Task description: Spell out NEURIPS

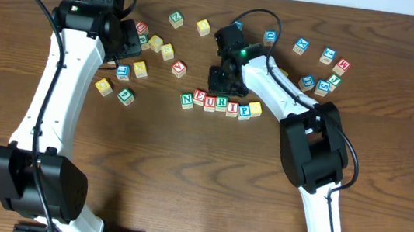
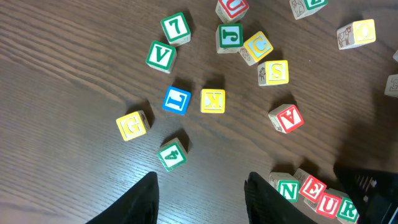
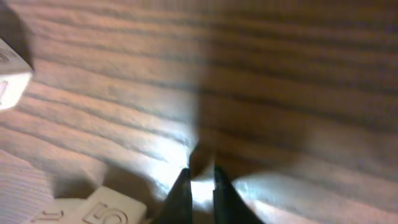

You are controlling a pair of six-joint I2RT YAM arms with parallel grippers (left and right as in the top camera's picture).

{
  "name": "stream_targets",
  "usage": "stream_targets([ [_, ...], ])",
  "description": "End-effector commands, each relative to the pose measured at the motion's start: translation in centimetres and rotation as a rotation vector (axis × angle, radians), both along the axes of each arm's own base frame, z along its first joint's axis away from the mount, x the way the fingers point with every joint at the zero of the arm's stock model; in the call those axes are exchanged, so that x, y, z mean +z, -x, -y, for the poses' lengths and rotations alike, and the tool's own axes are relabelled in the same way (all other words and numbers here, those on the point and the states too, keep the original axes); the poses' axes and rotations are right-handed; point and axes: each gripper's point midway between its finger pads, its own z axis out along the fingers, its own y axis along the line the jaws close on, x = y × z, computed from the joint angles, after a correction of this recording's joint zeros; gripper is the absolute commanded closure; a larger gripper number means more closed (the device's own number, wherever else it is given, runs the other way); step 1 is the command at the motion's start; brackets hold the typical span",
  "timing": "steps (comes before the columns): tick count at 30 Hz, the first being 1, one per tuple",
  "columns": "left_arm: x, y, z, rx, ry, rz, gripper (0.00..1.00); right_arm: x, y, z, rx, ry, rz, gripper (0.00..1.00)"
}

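The cubes of NEURIPS lie in a row mid-table: N, E, U, R, I, P and a yellow-topped cube. My right gripper hangs just behind the row, pointing down. In the right wrist view the gripper has only a thin slit between its fingers, with bare wood under it and nothing held. A pale cube lies at its lower left. My left gripper stands open and empty, and the N cube and E cube show at its right.
Loose letter cubes lie scattered at the back left and back right. Under the left gripper lie a green 4 cube, a yellow G cube, a blue L cube, a yellow K cube and a red A cube.
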Motion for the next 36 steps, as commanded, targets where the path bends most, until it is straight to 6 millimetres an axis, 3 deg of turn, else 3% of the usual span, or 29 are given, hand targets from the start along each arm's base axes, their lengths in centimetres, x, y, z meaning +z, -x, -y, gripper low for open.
stream_targets([
  [1, -0.8, 0.1, -0.1, 0.015, 0.003, -0.022, 0.55, 0.6, -1.4, -0.6, 0.004, -0.027, 0.054, 0.88],
  [6, -0.8, 0.1, -0.1, 0.015, 0.003, -0.022, 0.55, 1.3, -2.3, -2.3, 0.023, -0.064, 0.120, 0.83],
  [12, -0.8, 0.1, -0.1, 0.015, 0.003, -0.022, 0.55, 1.3, -2.0, -3.9, 0.054, -0.070, 0.146, 0.87],
  [18, -0.8, 0.1, -0.1, 0.015, 0.003, -0.022, 0.55, 1.0, -1.4, -4.4, 0.082, -0.060, 0.141, 0.99],
  [36, -0.8, 0.1, -0.1, 0.015, 0.003, -0.023, 0.56, 0.6, 0.9, -5.8, 0.250, -0.043, 0.122, 0.99],
])
